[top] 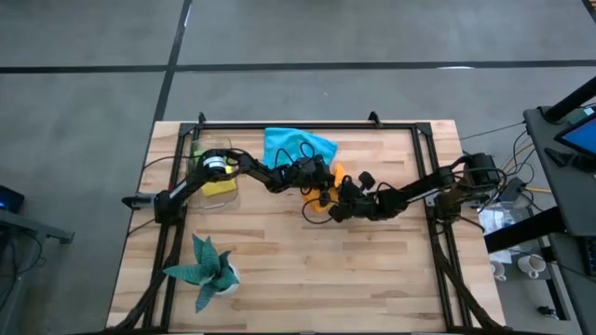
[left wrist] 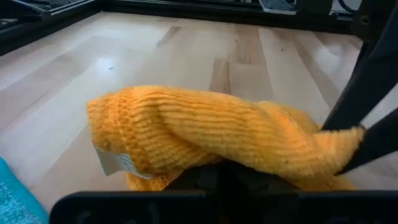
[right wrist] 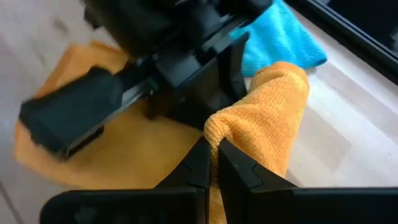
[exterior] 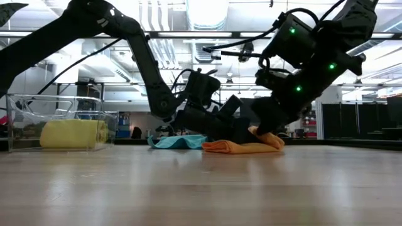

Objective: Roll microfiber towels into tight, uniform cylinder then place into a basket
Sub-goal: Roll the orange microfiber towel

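Orange towel (right wrist: 261,118) is judged soft, light and floppy; a folded edge is pinched by the closed right gripper (right wrist: 211,163). The left gripper (left wrist: 214,177), closed, is pressed under the towel's roll; hems are advised as holds.

Both grippers meet over orange towel (top: 321,207); blue towel (top: 293,145) beside.
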Robot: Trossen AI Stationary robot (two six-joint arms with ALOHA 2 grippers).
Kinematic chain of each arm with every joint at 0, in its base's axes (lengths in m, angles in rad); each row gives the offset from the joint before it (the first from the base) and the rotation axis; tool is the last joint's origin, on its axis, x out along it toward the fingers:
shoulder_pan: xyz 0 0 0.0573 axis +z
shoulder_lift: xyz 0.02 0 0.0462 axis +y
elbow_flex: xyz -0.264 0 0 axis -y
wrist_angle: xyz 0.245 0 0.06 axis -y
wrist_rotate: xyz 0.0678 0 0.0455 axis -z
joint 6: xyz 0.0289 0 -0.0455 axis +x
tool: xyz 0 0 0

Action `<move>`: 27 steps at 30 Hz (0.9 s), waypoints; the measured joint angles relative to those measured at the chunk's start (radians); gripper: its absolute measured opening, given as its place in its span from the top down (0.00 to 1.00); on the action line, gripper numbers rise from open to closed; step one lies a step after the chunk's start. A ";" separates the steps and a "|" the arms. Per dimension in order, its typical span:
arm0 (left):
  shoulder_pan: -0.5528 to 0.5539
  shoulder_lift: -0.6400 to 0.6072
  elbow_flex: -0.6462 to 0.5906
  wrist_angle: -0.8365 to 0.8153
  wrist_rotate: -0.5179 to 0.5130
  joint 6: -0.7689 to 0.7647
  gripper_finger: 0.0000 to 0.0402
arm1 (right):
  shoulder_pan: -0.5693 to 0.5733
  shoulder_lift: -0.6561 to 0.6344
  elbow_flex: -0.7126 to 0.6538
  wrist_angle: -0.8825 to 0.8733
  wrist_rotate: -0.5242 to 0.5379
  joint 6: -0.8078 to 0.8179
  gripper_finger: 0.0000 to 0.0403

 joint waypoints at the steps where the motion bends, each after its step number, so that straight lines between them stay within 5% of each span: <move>1: 0.000 -0.001 0.000 -0.002 0.000 0.012 1.00 | 0.000 0.000 -0.003 0.000 -0.009 -0.019 0.97; 16: 0.000 -0.068 -0.024 -0.083 0.006 0.117 1.00 | 0.003 -0.001 -0.033 0.002 -0.101 -0.270 0.97; 27: 0.005 -0.214 -0.040 -0.330 -0.043 0.233 1.00 | 0.004 -0.001 -0.050 0.000 -0.123 -0.286 0.97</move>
